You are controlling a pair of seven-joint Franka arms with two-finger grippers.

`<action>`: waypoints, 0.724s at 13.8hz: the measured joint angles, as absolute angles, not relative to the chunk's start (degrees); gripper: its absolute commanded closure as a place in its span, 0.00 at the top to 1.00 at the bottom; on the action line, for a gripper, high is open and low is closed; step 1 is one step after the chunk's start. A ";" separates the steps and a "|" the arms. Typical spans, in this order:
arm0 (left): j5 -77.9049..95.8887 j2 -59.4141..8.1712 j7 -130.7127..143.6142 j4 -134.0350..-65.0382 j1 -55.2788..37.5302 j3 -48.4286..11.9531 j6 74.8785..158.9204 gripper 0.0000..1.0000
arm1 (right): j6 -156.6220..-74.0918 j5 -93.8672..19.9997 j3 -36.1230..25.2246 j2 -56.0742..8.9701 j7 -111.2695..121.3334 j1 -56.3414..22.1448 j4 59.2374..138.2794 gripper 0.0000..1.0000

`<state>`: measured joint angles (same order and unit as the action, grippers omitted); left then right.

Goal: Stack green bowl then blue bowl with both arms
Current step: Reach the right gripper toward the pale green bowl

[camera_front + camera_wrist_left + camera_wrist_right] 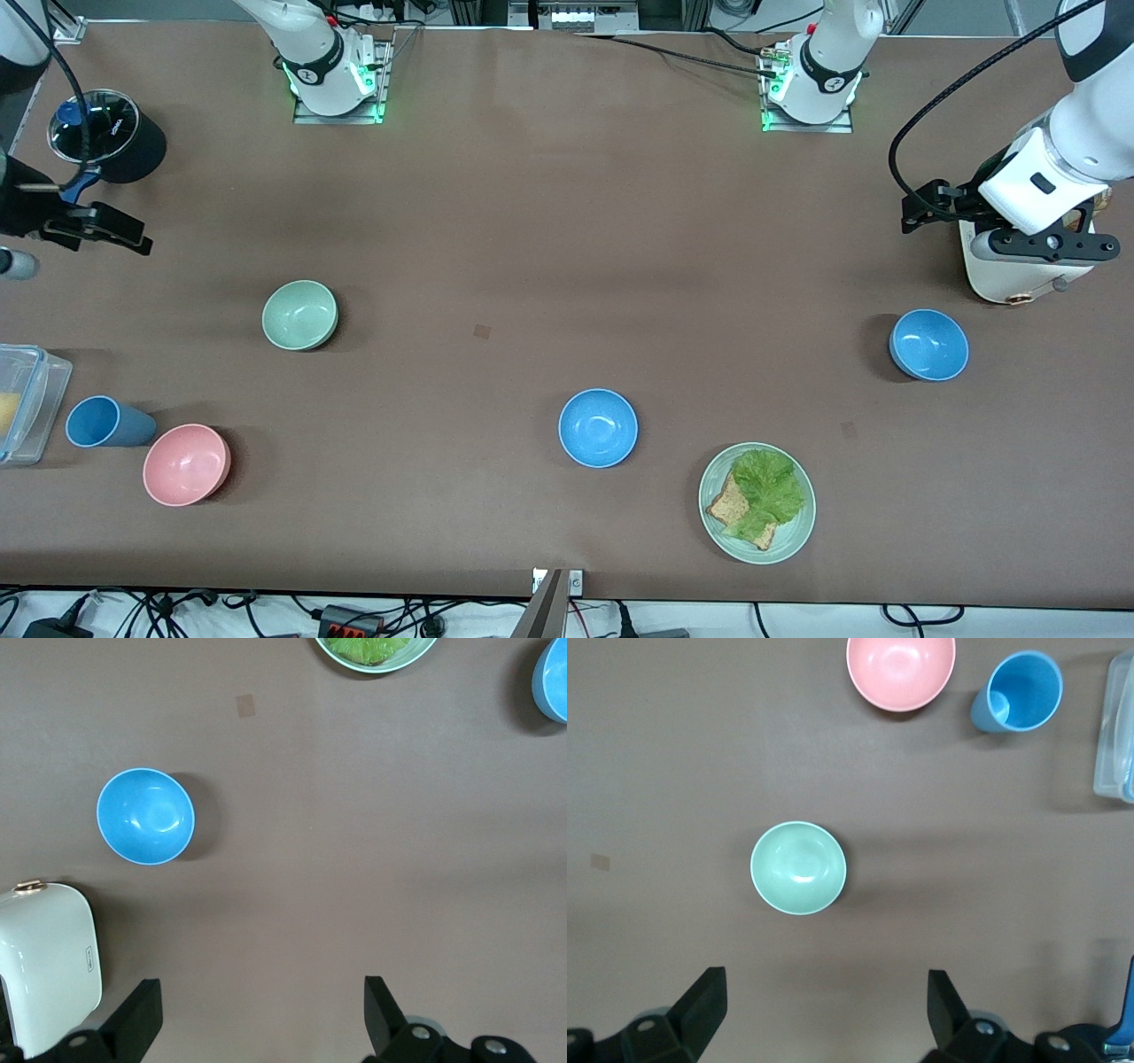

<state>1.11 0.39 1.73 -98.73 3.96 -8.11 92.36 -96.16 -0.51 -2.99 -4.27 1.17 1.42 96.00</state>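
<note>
The green bowl (pixel 300 315) stands upright and empty toward the right arm's end of the table; it also shows in the right wrist view (pixel 798 867). Two look-alike blue bowls stand apart: one (pixel 928 345) toward the left arm's end, seen in the left wrist view (pixel 145 815), and one (pixel 598 427) mid-table, at that view's edge (pixel 554 678). My left gripper (pixel 920 208) (pixel 263 1014) is open and empty, up over bare table beside a white toaster. My right gripper (pixel 106 226) (pixel 824 1010) is open and empty, up over the table's end.
A pink bowl (pixel 186 463), a blue cup (pixel 106 422) and a clear plastic box (pixel 22 403) sit near the green bowl. A pale-green plate (pixel 713 523) holds bread and lettuce. The white toaster (pixel 1019 275) and a black pot (pixel 111 133) stand at the ends.
</note>
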 measured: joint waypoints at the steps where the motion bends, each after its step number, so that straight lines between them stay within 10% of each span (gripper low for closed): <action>1: 1.11 0.39 1.73 -98.72 3.96 -8.11 92.36 1.00 | -96.88 -0.48 -3.01 -5.72 1.17 1.45 96.50 1.00; 10: 1.11 0.33 1.73 -98.72 4.16 -8.11 92.13 1.00 | -104.78 -0.42 -3.00 -26.28 1.14 1.37 97.28 1.00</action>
